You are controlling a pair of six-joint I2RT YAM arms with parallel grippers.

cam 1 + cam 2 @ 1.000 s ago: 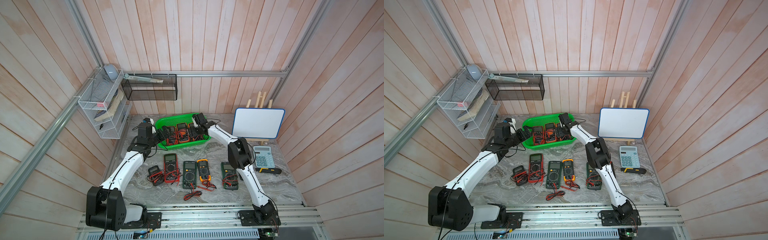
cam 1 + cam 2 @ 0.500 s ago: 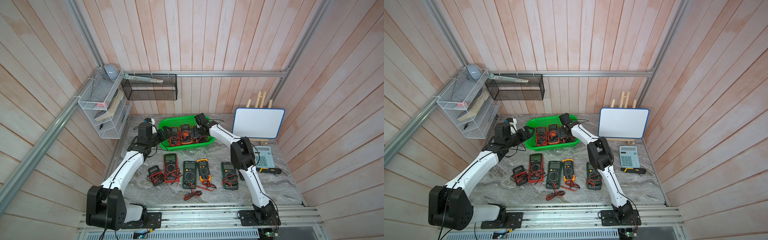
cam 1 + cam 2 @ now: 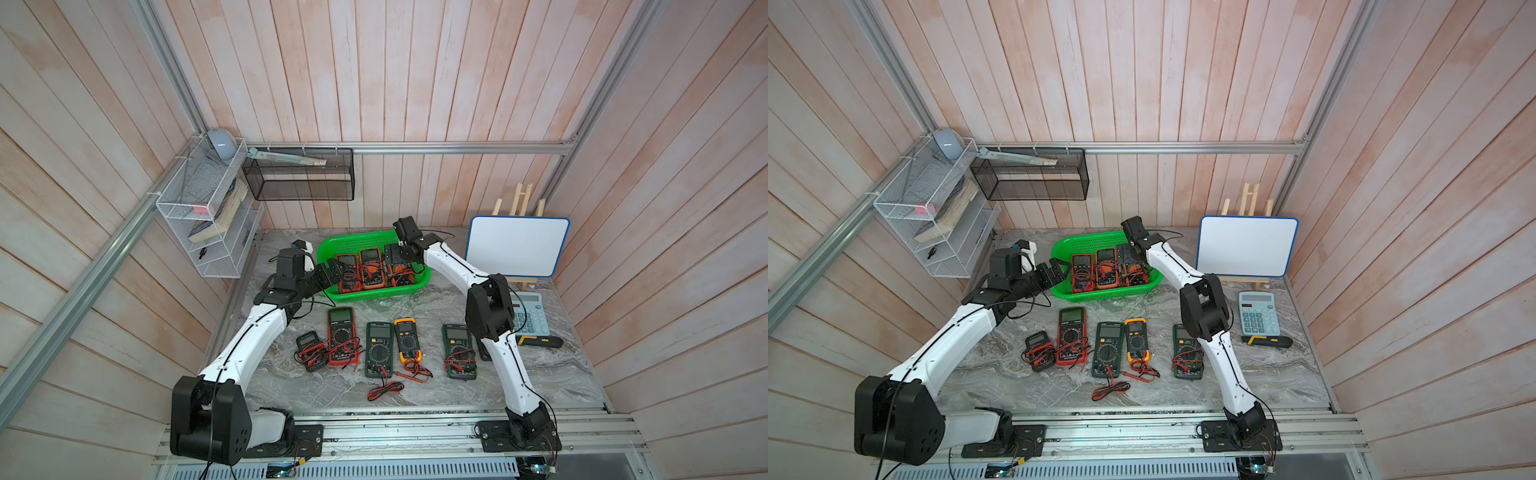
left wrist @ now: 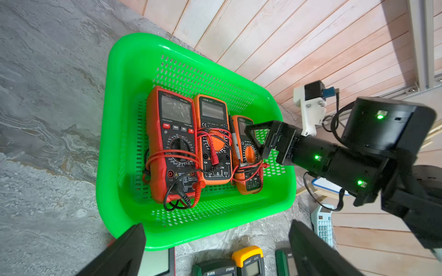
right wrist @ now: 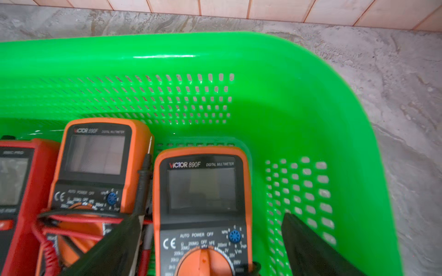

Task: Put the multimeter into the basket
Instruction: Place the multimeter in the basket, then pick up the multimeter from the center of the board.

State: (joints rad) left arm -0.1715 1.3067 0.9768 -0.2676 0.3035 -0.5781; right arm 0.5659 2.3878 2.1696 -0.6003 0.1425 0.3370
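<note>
1. Green perforated plastic forms the basket [image 3: 357, 243], which is set toward 12 o'clock on the marble table [image 3: 291, 386].
2. The orange multimeter [image 5: 202, 191] is laid flat inside, at the basket's 3 o'clock end, beside two others.
3. The right gripper [image 5: 210, 217] is spread wide astride it, with a gap seen at one finger.
4. The left gripper [image 4: 216, 225] is held wide and empty at the basket's 8 o'clock rim.
5. Six loose meters [image 3: 380, 349] are lined up at 6 o'clock.
</note>
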